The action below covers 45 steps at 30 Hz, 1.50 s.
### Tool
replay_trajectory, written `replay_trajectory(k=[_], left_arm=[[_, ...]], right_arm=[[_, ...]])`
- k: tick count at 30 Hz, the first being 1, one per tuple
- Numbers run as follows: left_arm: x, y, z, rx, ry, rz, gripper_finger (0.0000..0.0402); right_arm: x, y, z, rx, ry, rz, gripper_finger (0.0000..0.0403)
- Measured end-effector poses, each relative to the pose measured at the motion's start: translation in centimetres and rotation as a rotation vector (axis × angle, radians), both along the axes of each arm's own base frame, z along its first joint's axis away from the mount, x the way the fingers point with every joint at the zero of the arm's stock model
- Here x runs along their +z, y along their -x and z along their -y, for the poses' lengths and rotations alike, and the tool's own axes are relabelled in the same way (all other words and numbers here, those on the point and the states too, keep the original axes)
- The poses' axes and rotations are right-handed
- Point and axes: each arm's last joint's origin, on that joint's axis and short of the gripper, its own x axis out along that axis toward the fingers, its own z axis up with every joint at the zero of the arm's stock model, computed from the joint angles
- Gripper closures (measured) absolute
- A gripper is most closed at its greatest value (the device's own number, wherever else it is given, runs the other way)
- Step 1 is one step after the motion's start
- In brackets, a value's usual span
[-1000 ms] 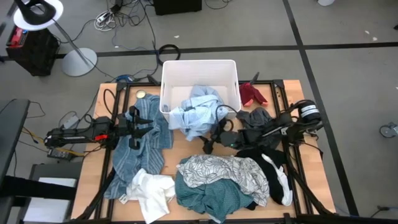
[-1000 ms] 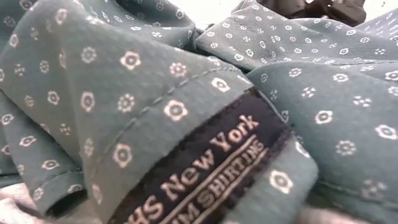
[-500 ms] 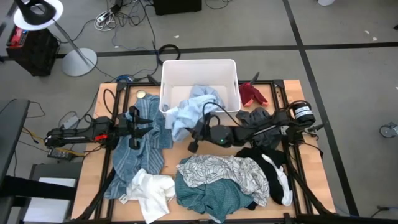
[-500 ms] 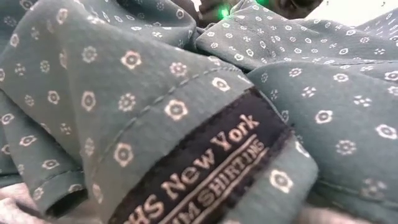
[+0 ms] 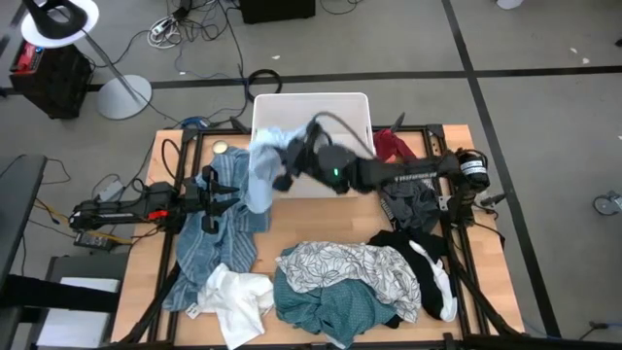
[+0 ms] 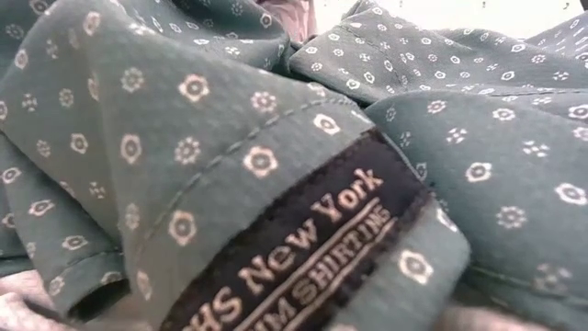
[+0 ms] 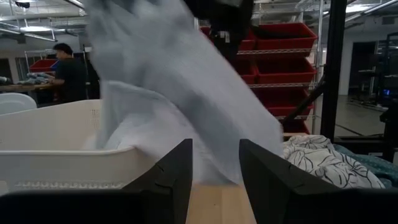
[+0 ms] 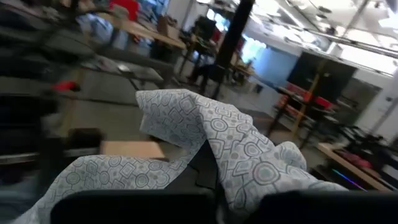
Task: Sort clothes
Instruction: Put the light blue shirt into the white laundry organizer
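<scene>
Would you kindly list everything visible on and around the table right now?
Light blue shirt: one, hanging from the right gripper over the bin's left edge.
Bin: one, white, at the table's far middle.
Denim-blue garment: one, on the table's left side.
White garment: one, near left corner.
Leaf-print garment: one, white and black, near middle.
Teal shirt: one, under the leaf print, near edge.
Black garment: one, right side.
Sock: one, white, lying on the black garment.
Red garment: one, right of the bin.
Lamp: one, white, on the floor at far left.
Left gripper: open, resting over the denim-blue garment.
Right gripper: shut on the light blue shirt.
</scene>
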Motion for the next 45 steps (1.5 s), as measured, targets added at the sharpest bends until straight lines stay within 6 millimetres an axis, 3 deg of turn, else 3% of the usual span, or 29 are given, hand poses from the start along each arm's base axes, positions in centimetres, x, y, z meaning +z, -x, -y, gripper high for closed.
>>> replay_trajectory(k=[5,9,12,18,23,29,36,45], left_arm=[[0.0,0.0,0.0,0.0,0.0,0.0,0.0264],[0.0,0.0,0.0,0.0,0.0,0.0,0.0264],[0.0,0.0,0.0,0.0,0.0,0.0,0.0264],[0.0,0.0,0.0,0.0,0.0,0.0,0.0264],[0.0,0.0,0.0,0.0,0.0,-0.001,0.0264],[0.0,0.0,0.0,0.0,0.0,-0.001,0.0264],[0.0,0.0,0.0,0.0,0.0,-0.001,0.0264],[0.1,0.0,0.0,0.017,0.003,0.006,0.0264]], right_arm=[[3.3,0.9,2.8,-0.125,0.0,-0.053,0.0393],[4.3,1.8,4.9,-0.196,-0.024,-0.124,0.0391],[3.5,2.3,6.5,-0.221,-0.126,-0.173,0.0391],[0.1,4.0,9.9,-0.165,-0.458,-0.367,0.0388],[-1.7,4.9,12.0,-0.172,-0.655,-0.379,0.0364],[-2.9,5.4,12.9,-0.127,-0.748,-0.428,0.03],[-2.9,5.3,12.6,-0.118,-0.751,-0.436,0.0225],[-3.0,5.2,11.6,-0.085,-0.759,-0.468,0.0185]])
